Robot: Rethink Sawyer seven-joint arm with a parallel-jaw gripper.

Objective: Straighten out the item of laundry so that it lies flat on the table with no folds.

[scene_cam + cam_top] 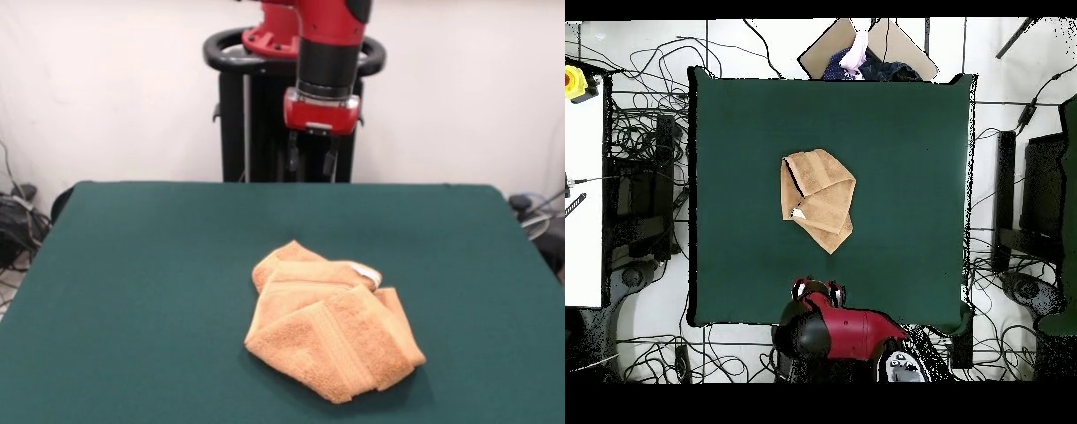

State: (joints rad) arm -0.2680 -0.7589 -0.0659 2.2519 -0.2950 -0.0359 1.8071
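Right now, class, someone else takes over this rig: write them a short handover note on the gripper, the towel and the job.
Gripper: raised above the table's far edge by the pedestal, holding nothing; open.
Orange-tan terry-cloth towel: near the middle of the dark green table, bunched and folded over itself, white label showing.
Done: nothing visible.
Left: unfold and spread the towel flat.

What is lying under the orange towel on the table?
Only the green table shows around the towel. The towel is folded over itself in several layers, with a white label at one edge. Whatever is beneath or between those layers is covered and cannot be seen.
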